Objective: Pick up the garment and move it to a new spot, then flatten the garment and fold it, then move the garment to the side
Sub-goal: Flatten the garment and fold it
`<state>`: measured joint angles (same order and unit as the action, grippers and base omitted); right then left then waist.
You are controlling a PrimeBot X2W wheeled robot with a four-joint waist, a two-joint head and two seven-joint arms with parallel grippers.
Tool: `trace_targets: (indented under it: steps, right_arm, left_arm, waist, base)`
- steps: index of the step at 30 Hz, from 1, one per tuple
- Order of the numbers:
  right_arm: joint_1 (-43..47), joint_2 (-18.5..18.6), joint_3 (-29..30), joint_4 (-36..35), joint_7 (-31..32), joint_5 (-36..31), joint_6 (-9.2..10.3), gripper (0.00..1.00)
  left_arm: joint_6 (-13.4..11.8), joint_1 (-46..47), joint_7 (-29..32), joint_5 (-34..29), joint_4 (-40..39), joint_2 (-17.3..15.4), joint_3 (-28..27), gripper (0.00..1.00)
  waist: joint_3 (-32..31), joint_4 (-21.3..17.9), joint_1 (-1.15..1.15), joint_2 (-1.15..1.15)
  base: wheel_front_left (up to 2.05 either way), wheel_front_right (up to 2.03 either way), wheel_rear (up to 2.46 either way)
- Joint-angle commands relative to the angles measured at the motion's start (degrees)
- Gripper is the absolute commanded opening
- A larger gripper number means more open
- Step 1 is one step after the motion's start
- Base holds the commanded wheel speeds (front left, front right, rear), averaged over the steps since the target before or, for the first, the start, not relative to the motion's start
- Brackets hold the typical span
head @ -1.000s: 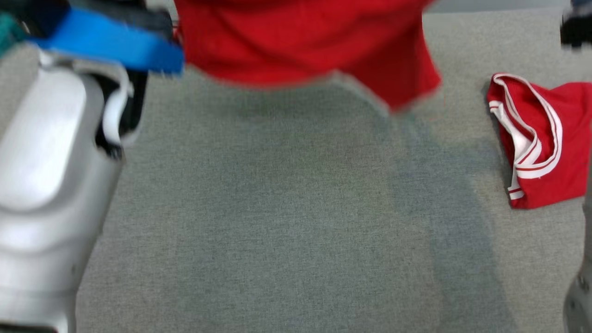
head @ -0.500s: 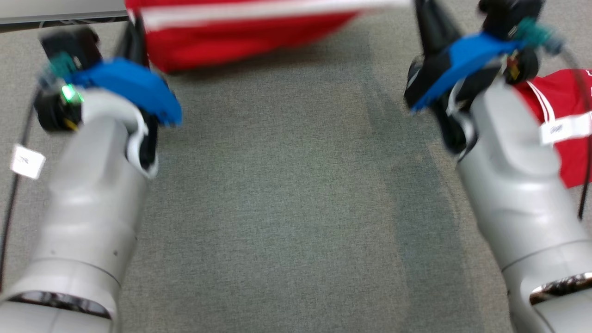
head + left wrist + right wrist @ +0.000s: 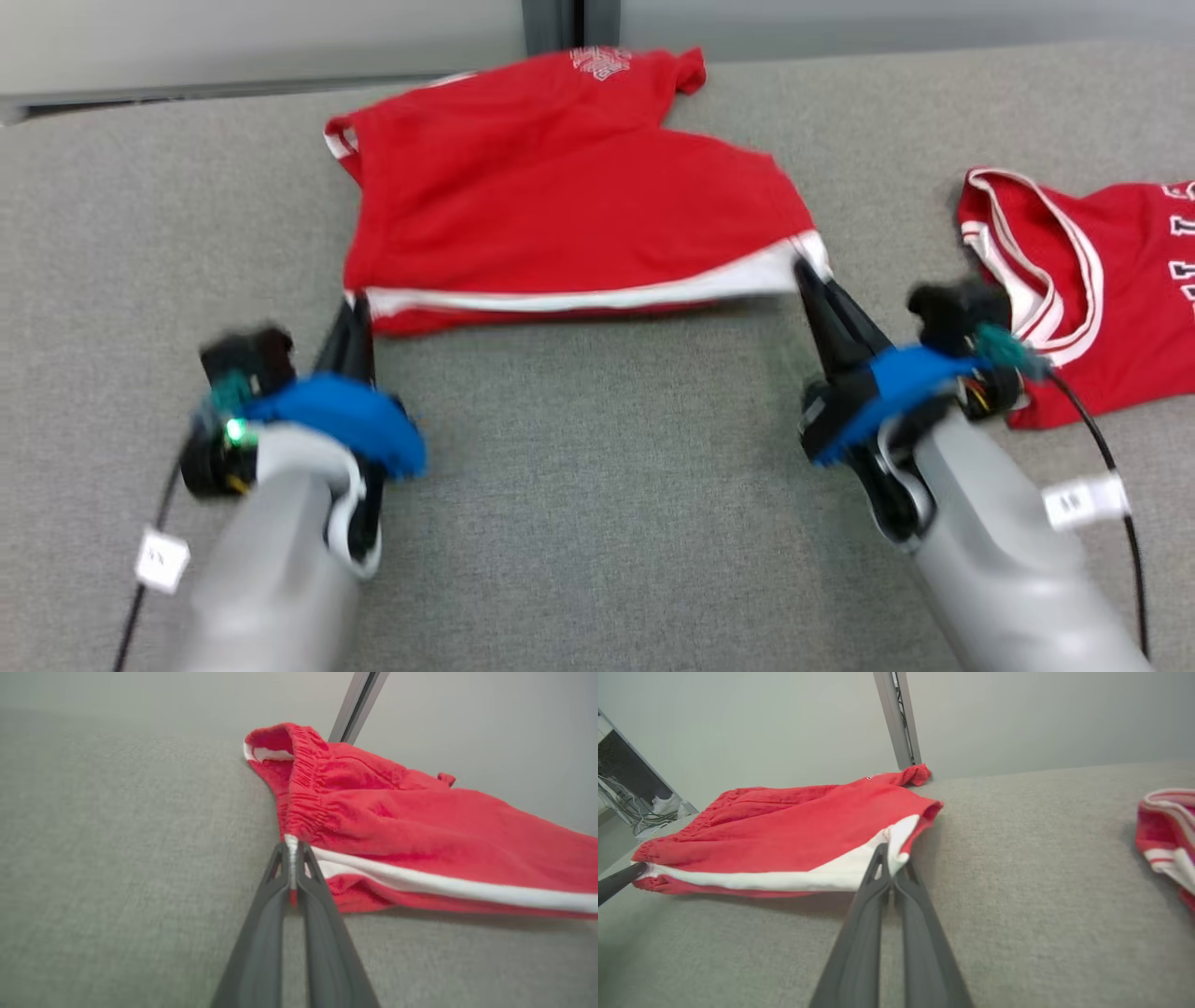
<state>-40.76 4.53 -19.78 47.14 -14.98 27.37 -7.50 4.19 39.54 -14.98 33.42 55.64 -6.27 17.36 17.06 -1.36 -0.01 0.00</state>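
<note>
Red shorts [image 3: 560, 205] pinched at both near corners.
The left hand [image 3: 356, 308] and right hand [image 3: 807, 273] each clamp the white-striped edge; the shorts lie spread on the tabletop [image 3: 597, 485] beyond them, near a red jersey [image 3: 1120, 280].

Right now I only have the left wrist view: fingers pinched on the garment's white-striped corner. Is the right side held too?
Observer: Yes. The right gripper is shut on the garment at the other end of that white stripe.
Operator: Anything else off to the right?
Observer: A red jersey with white trim lies on the table on the robot's right, apart from the garment.
Operator: Cloth up or down?
Observer: In the head view the striped edge is stretched between the left gripper and the right one. The rest lies on the table, reaching towards its far edge.
</note>
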Motion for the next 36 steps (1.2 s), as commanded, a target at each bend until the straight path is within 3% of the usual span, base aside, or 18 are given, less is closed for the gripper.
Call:
trace_targets:
  steps: [1,10,17,22,27,36]
  right_arm:
    - [3.55,1.43,0.48,-2.27,-0.19,-0.06,0.01,0.0]
    - [26.37,6.51,8.21,-23.61,0.31,-2.54,0.05,0.0]
    - [43.26,3.15,18.15,-44.62,8.78,-6.85,0.08,0.0]
    - [49.98,0.63,21.46,-56.82,16.47,-9.82,0.08,0.0]
    - [47.94,0.01,22.41,-59.02,20.82,-9.93,0.07,0.0]
    - [30.99,3.96,22.04,-49.97,24.4,-7.79,0.06,0.0]
  left_arm:
    - [-0.44,-3.39,-0.23,-1.17,-2.89,-0.11,-0.69,0.0]
    - [-3.76,-27.82,-0.24,-6.17,-27.4,0.09,-3.41,0.0]
    - [-8.47,-40.37,6.03,-6.88,-48.92,-2.44,-2.6,0.0]
    - [-11.36,-45.41,12.23,-6.49,-60.97,-3.99,-2.38,0.0]
    - [-11.46,-44.7,15.17,-5.56,-63.03,-4.49,-2.24,0.0]
    - [-7.37,-33.37,16.29,-2.98,-55.87,-3.97,-2.29,0.0]
  waist:
    - [-1.5,-0.54,0.01,0.0]
    - [-6.16,0.99,0.01,0.0]
    - [-7.33,2.35,0.01,0.0]
    - [-7.88,2.09,0.01,0.0]
    - [-6.71,1.55,0.01,0.0]
    - [1.73,3.56,0.01,0.0]
  base:
    - [0.0,0.0,0.0]
    - [0.0,0.0,0.0]
    - [0.0,0.0,0.0]
    - [0.0,0.0,0.0]
    - [0.0,0.0,0.0]
    - [0.0,0.0,0.0]
